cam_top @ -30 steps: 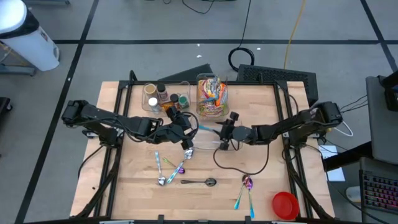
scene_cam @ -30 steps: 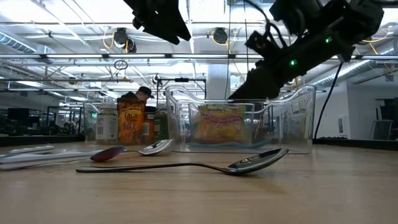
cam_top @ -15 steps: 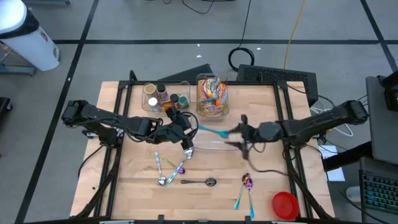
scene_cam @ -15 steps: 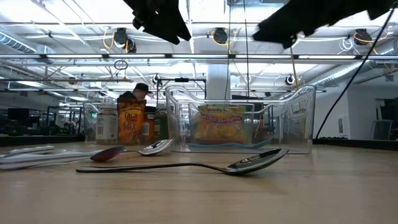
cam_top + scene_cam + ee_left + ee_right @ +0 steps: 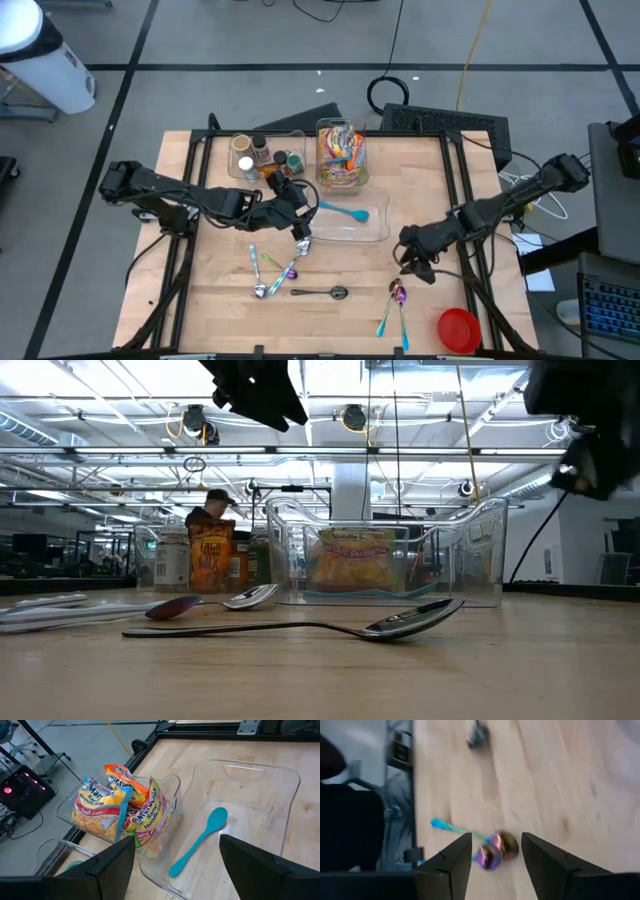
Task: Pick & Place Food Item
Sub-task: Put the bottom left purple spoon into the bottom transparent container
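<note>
Ramen noodle packets (image 5: 120,802) stand in a clear bin (image 5: 340,155) at the table's far middle; the bin also shows in the low view (image 5: 385,560). A teal spoon (image 5: 197,842) lies in a clear tray (image 5: 370,228) in front of the bin. My left gripper (image 5: 300,205) hovers open and empty at the tray's left end, above the spoon's handle (image 5: 177,845). My right gripper (image 5: 408,258) is open and empty near the table's near right, above two iridescent spoons (image 5: 495,851).
A second clear bin with spice jars (image 5: 258,155) stands left of the noodle bin. Several spoons (image 5: 300,285) lie on the near middle of the table, two more (image 5: 396,305) farther right. A red round lid (image 5: 458,328) sits at the near right corner.
My right gripper has swung away from the clear tray, toward the table's right and near edges, and now hangs over the iridescent spoons. My left gripper, the tray and the teal spoon have stayed where they were.
</note>
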You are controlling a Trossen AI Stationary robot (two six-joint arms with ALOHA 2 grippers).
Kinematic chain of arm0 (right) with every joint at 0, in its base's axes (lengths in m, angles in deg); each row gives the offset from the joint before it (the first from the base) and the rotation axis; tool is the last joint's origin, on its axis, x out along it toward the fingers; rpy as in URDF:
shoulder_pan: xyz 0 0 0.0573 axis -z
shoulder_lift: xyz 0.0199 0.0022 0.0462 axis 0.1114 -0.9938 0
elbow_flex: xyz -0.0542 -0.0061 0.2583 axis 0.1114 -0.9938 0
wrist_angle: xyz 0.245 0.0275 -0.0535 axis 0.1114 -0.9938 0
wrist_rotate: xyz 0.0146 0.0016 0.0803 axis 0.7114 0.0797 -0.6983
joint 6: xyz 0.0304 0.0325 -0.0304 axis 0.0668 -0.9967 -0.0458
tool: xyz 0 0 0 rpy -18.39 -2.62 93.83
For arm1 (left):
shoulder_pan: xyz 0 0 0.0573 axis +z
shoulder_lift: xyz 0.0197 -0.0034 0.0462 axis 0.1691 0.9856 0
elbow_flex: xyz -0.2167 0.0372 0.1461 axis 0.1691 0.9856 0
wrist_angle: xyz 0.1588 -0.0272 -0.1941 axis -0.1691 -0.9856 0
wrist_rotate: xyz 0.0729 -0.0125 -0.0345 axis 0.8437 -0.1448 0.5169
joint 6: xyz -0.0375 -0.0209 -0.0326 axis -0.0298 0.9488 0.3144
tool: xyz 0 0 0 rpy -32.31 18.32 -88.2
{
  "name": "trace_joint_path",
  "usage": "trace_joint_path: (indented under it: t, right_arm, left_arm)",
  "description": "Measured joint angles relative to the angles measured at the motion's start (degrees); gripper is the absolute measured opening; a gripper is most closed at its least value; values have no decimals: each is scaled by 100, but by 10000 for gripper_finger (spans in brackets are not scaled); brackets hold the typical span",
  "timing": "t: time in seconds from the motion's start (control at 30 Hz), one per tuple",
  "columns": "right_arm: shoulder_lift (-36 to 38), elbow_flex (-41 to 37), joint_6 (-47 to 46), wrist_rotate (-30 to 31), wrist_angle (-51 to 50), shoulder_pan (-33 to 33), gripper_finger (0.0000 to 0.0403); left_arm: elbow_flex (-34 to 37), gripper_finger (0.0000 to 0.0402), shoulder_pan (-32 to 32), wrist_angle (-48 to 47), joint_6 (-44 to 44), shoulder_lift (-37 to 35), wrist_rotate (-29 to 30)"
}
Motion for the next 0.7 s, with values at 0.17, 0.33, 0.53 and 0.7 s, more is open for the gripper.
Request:
trace_joint_path:
  t: [0.17, 0.33, 0.53, 0.7]
  right_arm:
    - [-400, -335, -746, -28, 154, -237, 160]
    - [-792, -675, -1006, -189, 931, -251, 161]
    - [-1274, -825, -967, -440, 1309, -248, 160]
    - [-1666, -829, -841, -455, 1600, -248, 151]
  left_arm:
    - [0, 299, 0, 4, 17, 0, 0]
    - [0, 299, 0, 11, 44, 0, -2]
    - [0, 299, 0, 11, 76, 0, -9]
    - [0, 299, 0, 7, 85, 0, -9]
